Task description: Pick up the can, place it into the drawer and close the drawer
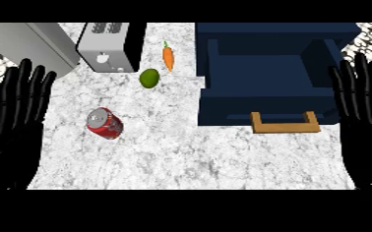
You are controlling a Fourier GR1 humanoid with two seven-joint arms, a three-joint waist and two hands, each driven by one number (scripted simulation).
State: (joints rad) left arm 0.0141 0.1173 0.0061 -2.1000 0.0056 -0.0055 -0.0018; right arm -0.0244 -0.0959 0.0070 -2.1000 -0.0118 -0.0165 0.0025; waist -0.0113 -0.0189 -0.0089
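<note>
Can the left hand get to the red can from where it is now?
Probably yes. The left hand rests open at the view's left edge, and the red can stands just to its right on bare counter. The lime and toaster sit farther back, out of the way.

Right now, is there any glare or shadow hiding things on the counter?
Head view: even light, no glare on the marble counter; the red can shows a pale sheen on its lid; the open drawer is dark blue inside, with no contents visible; the black hands show little surface detail.
</note>
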